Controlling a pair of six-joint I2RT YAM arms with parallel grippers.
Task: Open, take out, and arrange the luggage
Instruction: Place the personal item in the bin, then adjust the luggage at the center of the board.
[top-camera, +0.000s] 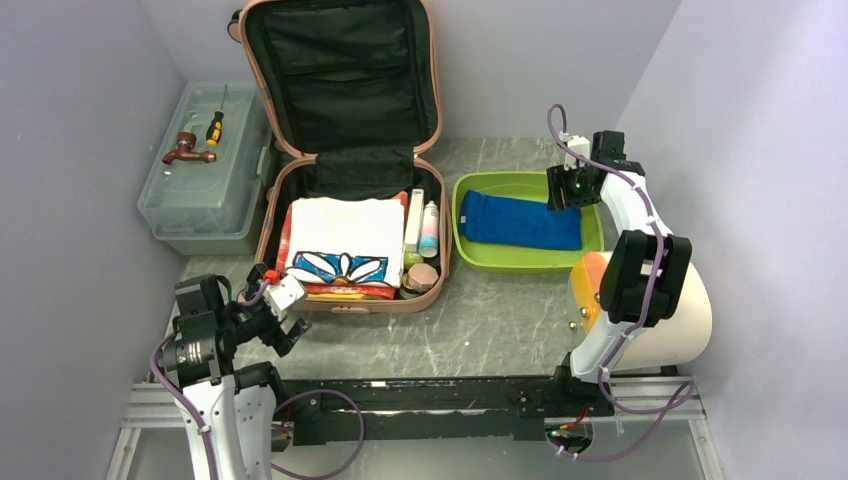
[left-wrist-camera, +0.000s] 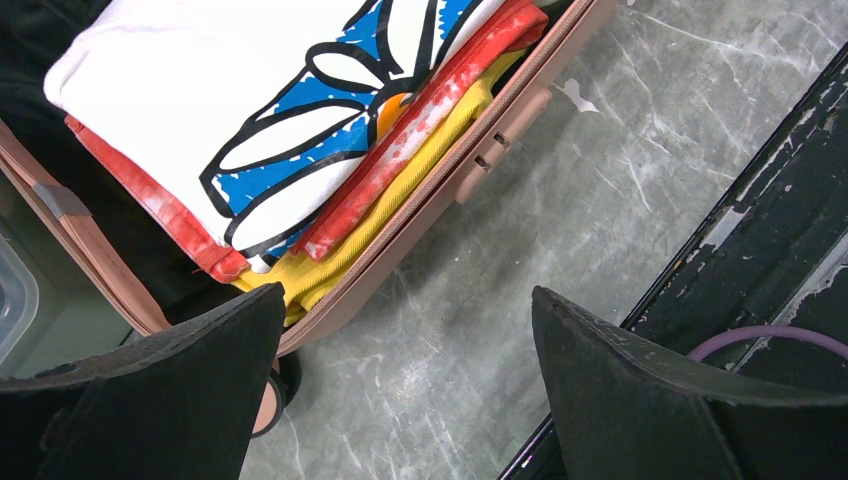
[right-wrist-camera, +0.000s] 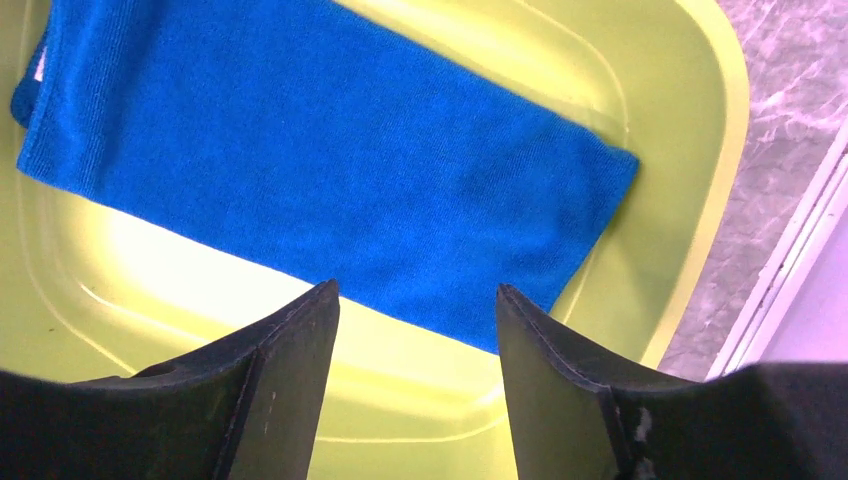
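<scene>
Top external view: luggage (top-camera: 345, 90) lies open on the surface (top-camera: 480, 320), clothes (top-camera: 345, 240) inside. Left end effector (top-camera: 283, 312), open, empty, poised at its near corner; right end effector (top-camera: 568, 190) open above a towel (top-camera: 520, 220) arranged in the tray (top-camera: 500, 258).

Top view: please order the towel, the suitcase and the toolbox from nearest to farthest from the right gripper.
1. Towel, in the tray, beside the right gripper.
2. Suitcase, at the centre.
3. Toolbox, far left.

The luggage (top-camera: 345, 150) has a smooth hard shell and matt cloth lining; the tray (top-camera: 510, 258) is glossy plastic. The towel (top-camera: 520, 222) is napped cloth.
</scene>
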